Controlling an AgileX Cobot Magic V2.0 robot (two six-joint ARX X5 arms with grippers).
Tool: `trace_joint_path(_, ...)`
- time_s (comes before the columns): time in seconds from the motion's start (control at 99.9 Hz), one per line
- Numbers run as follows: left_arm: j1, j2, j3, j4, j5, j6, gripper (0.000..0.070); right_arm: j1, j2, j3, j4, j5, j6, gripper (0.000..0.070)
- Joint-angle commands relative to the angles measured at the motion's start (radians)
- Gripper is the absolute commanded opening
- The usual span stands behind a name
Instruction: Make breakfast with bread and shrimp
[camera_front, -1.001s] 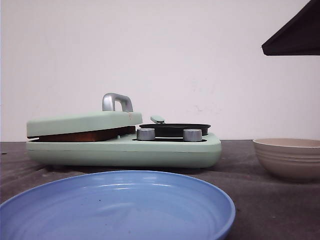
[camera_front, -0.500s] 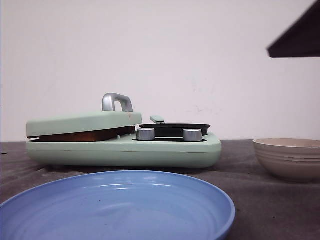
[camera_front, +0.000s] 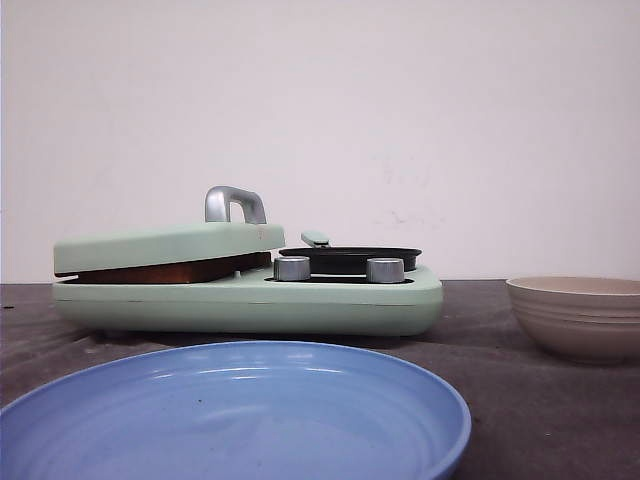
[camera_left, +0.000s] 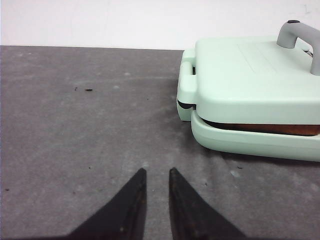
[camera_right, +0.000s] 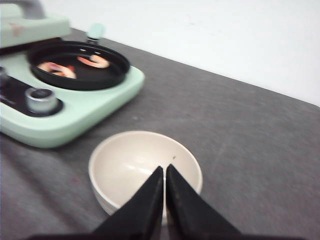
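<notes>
A dark grey cloth (camera_front: 540, 400) covers the table before a plain white wall (camera_front: 400, 100). On it sits the mint cooker (camera_front: 250, 295). The bread (camera_front: 180, 270) shows only as a brown crust edge under the cooker's lid (camera_front: 165, 245). The shrimp (camera_right: 92, 61) lie in the cooker's black pan (camera_right: 80, 65). Right of the cooker is the bowl (camera_front: 577, 315); before it, a blue plate (camera_front: 230, 415). The dark shape seen earlier above the bowl has gone. The left gripper (camera_left: 156, 175) is narrowly parted, the right gripper (camera_right: 164, 172) closed, empty, above the bowl.

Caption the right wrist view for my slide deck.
Right gripper shut above empty cream bowl; shrimp in black pan.
</notes>
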Motion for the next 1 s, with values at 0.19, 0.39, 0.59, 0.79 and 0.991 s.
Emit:
trace_joint_path(0.19,-0.002,-0.001,-0.018,-0.003,0.004,-0.002,0.0000,-0.098,-0.134,-0.085,-0.079,-0.076,-0.021,0.0000)
trace_joint_path(0.39,-0.002,-0.001,-0.018,-0.002,0.004,-0.002,0.0000,-0.116,-0.134,-0.085,-0.079,-0.086,0.055,0.0000)
trace_joint_path(0.59,-0.002,-0.001,-0.018,-0.002,0.004,-0.002,0.0000,-0.125,-0.134,-0.085,-0.078,-0.076,0.110,0.0000)
trace_joint_path(0.79,-0.002,-0.001,-0.018,-0.002,0.004,-0.002,0.0000,-0.134,-0.134,-0.085,-0.079,-0.077,0.134,0.0000)
trace_joint_path(0.991,-0.002,-0.001,-0.018,-0.002,0.004,-0.002,0.0000,-0.134,-0.134,-0.085,-0.079,-0.076,0.144,0.0000)
